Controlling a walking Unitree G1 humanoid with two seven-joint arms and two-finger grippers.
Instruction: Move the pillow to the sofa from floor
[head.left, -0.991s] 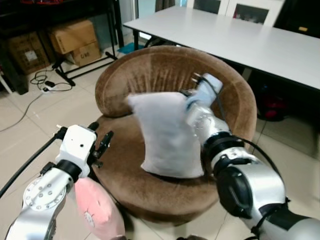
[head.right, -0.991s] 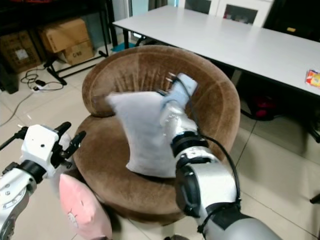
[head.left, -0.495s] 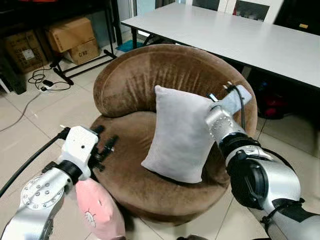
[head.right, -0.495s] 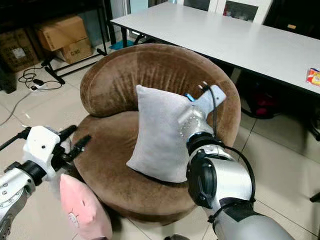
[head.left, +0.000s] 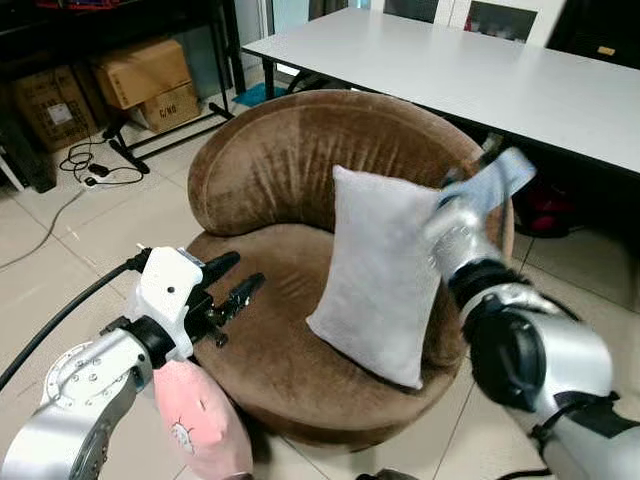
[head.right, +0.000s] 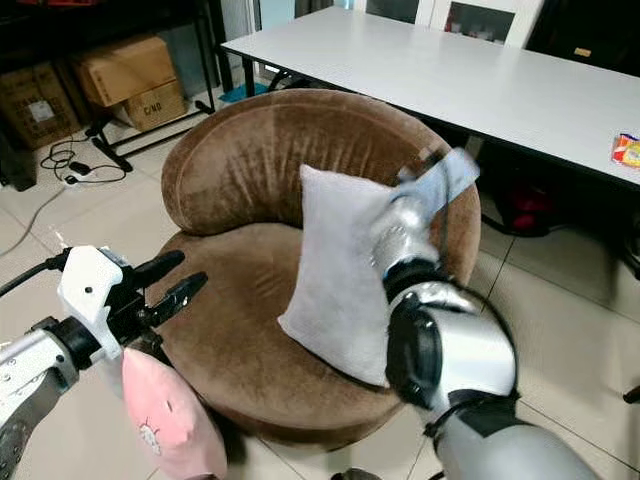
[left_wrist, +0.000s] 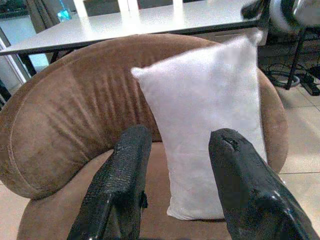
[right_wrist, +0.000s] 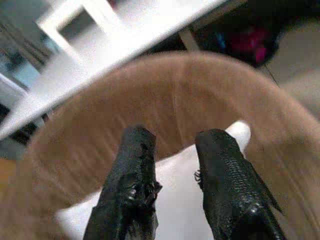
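**Grey pillow on the round brown sofa, both pincers released**

The grey pillow (head.left: 385, 283) stands nearly upright on the seat of the round brown sofa (head.left: 270, 150), its back leaning against the curved backrest toward the sofa's right side, its lower corner near the seat's front edge. The sofa is upholstered in short brown plush, with a low, wrapping back and a broad, flat seat.

The right pincer (right_wrist: 170, 185) sits above the pillow's top edge, close to the backrest rim; its two black fingers are spread apart with nothing between them, and the wrist view shows a white pillow corner just beyond them. That arm is blurred in the head views. The left pincer (head.left: 236, 284) hovers over the sofa's front left edge, fingers parted and empty, pointing toward the pillow.

A pink pillow (head.left: 200, 425) stands on the pale tiled floor (head.left: 90, 240) just beside the sofa's front left edge, under the left arm. Behind the sofa runs a long white counter (head.left: 470, 70). Cardboard boxes (head.left: 150, 80) rest on the floor under a dark table to the left, with cables (head.left: 90, 165) lying on the tiles near it.
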